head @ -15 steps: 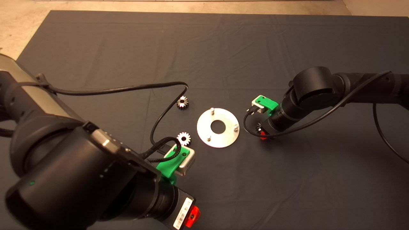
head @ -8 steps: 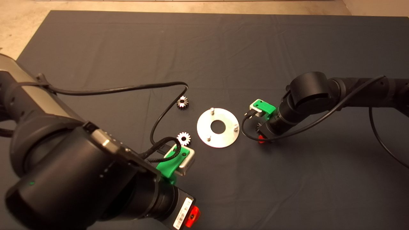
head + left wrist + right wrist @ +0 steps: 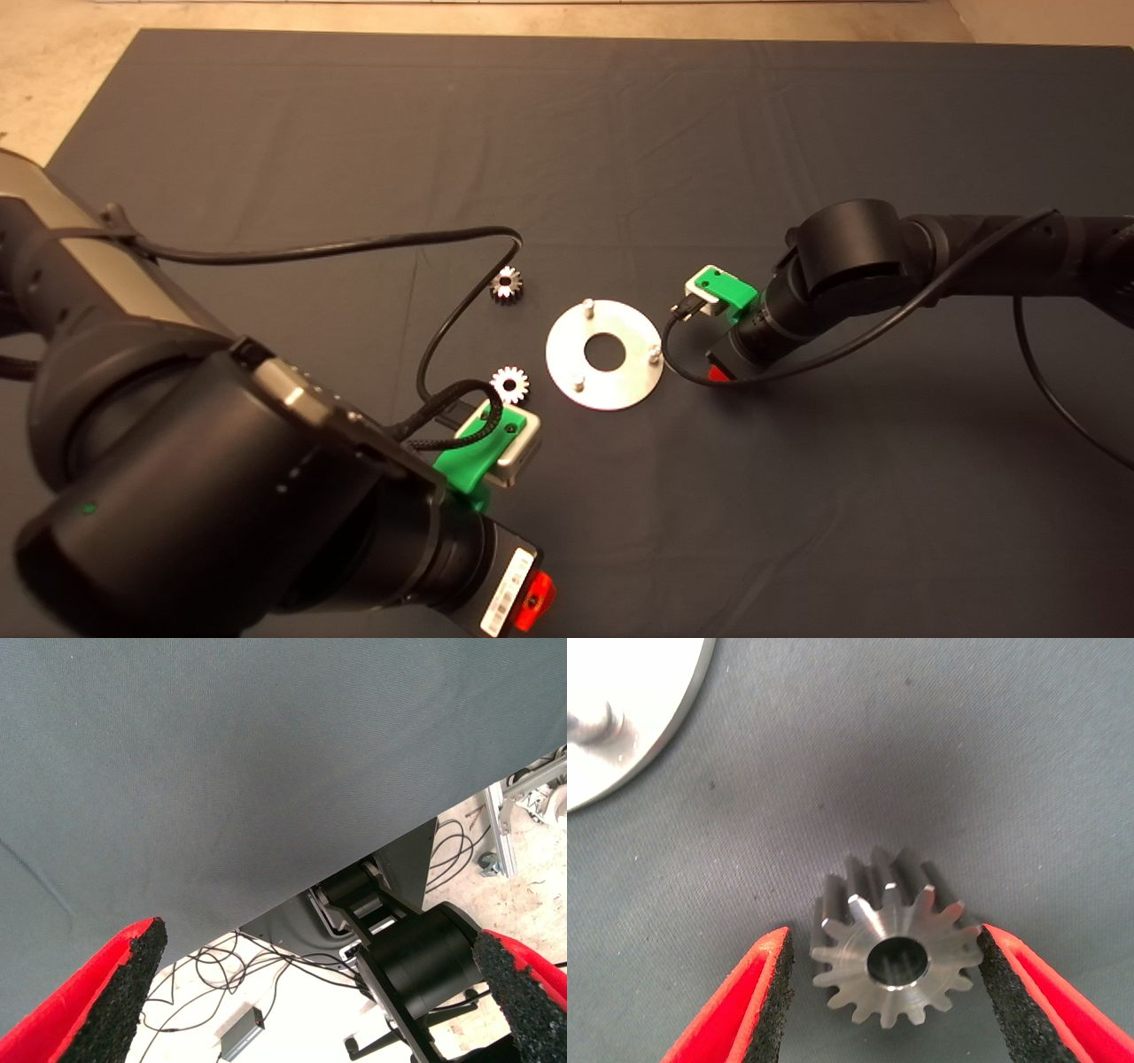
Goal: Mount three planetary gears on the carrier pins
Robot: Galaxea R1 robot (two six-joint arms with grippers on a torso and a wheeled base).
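Note:
My right gripper [image 3: 719,372] hangs low over the mat just right of the silver disc [image 3: 567,354]. In the right wrist view its pads [image 3: 775,992] close on a steel planetary gear [image 3: 893,962], standing on the mat beside the disc's edge [image 3: 647,691] and one pin [image 3: 602,722]. The three carrier pins [image 3: 587,306] [image 3: 654,353] [image 3: 578,383] stand bare. Two more gears lie on the mat left of the disc, one far [image 3: 506,283] and one near [image 3: 509,384]. My left gripper [image 3: 532,602] waits at the lower left, open and empty [image 3: 319,992].
A black cable [image 3: 443,266] loops over the mat from the left arm, close to the two loose gears. The left wrist view looks past the mat's edge [image 3: 266,904] at the floor, cables and a stand.
My right gripper has moved slightly left toward the disc, closing on the gear. The left arm and the two loose gears have not moved.

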